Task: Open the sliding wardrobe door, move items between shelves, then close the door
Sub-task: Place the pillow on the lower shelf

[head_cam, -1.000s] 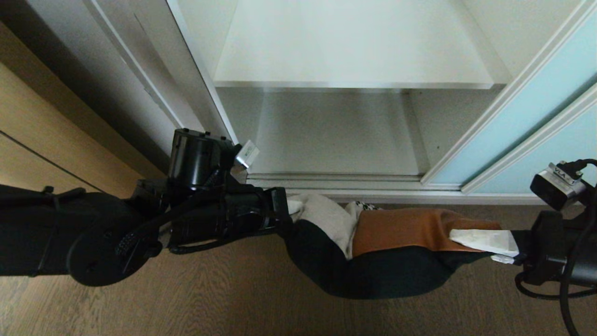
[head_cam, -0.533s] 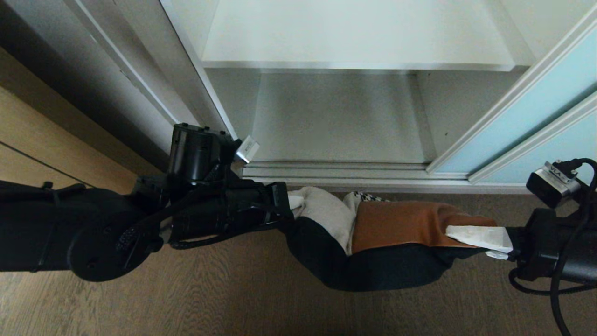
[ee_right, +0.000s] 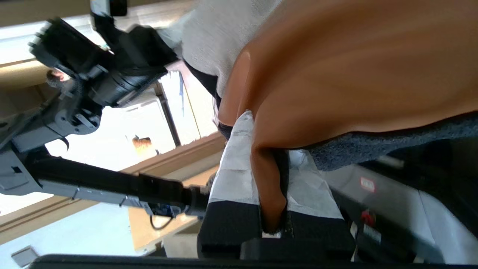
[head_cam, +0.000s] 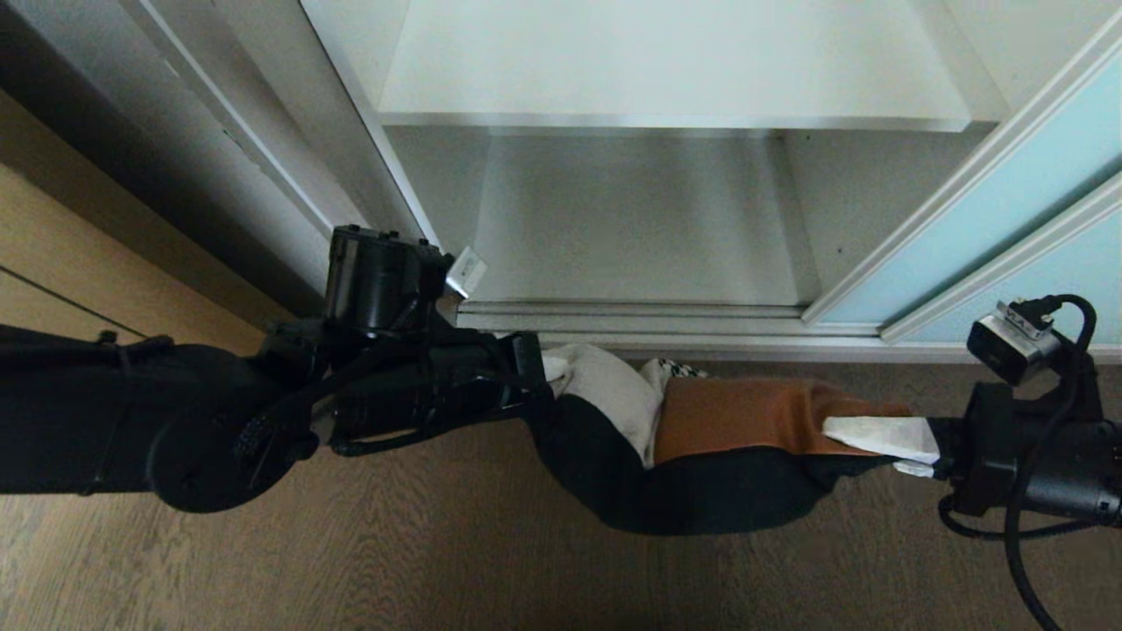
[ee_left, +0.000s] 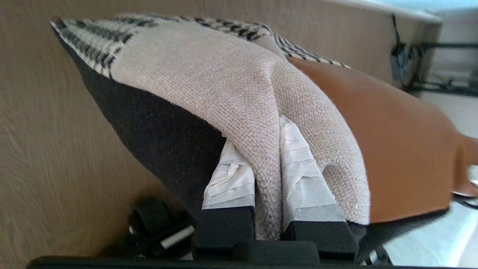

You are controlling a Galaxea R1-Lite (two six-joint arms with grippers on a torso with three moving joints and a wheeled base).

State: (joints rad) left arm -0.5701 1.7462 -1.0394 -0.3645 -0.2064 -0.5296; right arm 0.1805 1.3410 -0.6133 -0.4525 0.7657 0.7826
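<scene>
A patchwork cushion [head_cam: 727, 438] of cream, rust-brown and black hangs level between my two grippers, over the wood floor just in front of the wardrobe. My left gripper [head_cam: 545, 372] is shut on a fold of its cream fabric [ee_left: 267, 175]. My right gripper [head_cam: 877, 436] is shut on its rust-brown corner [ee_right: 267, 186]. The sliding wardrobe door [head_cam: 990, 219], pale-blue glass in a white frame, stands slid aside at the right. Two white shelves show in the opening: an upper board [head_cam: 675, 70] and a lower one [head_cam: 631, 228], both bare.
The wardrobe's bottom track [head_cam: 631, 320] runs just beyond the cushion. A grey wardrobe side panel [head_cam: 245, 131] and a tan wood surface [head_cam: 53, 254] stand at the left. Wood floor [head_cam: 482, 561] lies below the arms.
The whole view has shifted, so the lower shelf shows more fully. Both arms, still gripping the cushion, have carried it slightly up the picture toward the wardrobe's track.
</scene>
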